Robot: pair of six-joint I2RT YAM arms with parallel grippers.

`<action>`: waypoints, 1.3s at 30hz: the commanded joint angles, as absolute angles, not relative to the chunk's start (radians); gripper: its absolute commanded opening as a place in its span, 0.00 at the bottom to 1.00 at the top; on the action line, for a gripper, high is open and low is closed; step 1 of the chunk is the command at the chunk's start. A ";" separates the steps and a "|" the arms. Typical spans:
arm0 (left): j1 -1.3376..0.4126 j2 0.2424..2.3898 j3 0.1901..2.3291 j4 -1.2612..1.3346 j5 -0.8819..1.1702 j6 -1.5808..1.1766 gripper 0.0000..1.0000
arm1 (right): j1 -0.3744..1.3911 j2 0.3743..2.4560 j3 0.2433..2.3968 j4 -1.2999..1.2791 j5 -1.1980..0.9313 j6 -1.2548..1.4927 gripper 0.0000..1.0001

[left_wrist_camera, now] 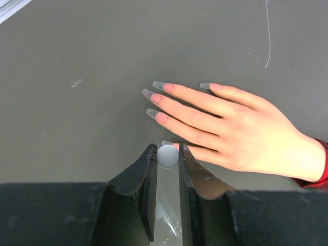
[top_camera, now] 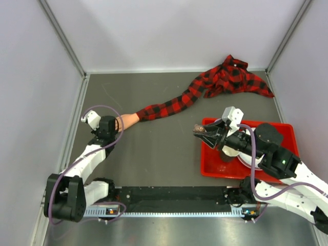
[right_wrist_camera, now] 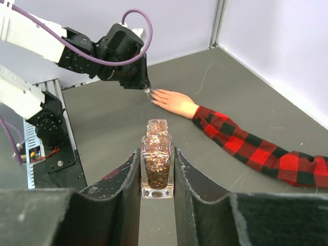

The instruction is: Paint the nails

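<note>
The pale peach mannequin hand [left_wrist_camera: 236,128] lies flat on the dark table at the end of a red-and-black plaid sleeve [top_camera: 169,108]. Its long clear nails [left_wrist_camera: 153,113] point left. My left gripper [left_wrist_camera: 167,154] is shut on a small grey-white round brush cap [left_wrist_camera: 168,157], right over the tip of the nearest finger, whose nail [left_wrist_camera: 166,143] just peeks out. My right gripper [right_wrist_camera: 157,151] is shut on an open glass bottle of coppery glitter polish [right_wrist_camera: 157,164] and holds it above the table, right of the hand [top_camera: 128,121]. The brush itself is hidden.
A red tray [top_camera: 287,130] lies under my right arm at the right. The rest of the plaid shirt [top_camera: 233,77] is bunched at the back right. Grey walls close in the table on the left, back and right. A black rail [top_camera: 174,193] runs along the near edge.
</note>
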State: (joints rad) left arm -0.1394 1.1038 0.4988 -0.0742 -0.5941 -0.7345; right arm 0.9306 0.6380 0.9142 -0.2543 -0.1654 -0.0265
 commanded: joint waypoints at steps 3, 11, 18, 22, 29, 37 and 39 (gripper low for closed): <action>-0.126 1.127 0.494 0.020 -0.595 -0.735 0.00 | 0.920 0.644 0.919 -0.201 -0.160 -0.040 0.00; -0.120 1.160 0.506 0.035 -0.588 -0.732 0.00 | 0.920 0.647 0.914 -0.201 -0.160 -0.041 0.00; -0.115 1.193 0.515 0.054 -0.575 -0.736 0.00 | 0.920 0.647 0.917 -0.201 -0.160 -0.043 0.00; -0.114 1.206 0.518 0.061 -0.569 -0.736 0.00 | 0.919 0.649 0.917 -0.201 -0.160 -0.043 0.00; -0.110 1.212 0.518 0.071 -0.571 -0.736 0.00 | 0.920 0.652 0.916 -0.199 -0.161 -0.041 0.00; -0.109 1.221 0.522 0.084 -0.571 -0.735 0.00 | 0.920 0.658 0.917 -0.198 -0.164 -0.041 0.00; -0.107 1.223 0.525 0.086 -0.571 -0.733 0.00 | 0.920 0.660 0.917 -0.198 -0.164 -0.041 0.00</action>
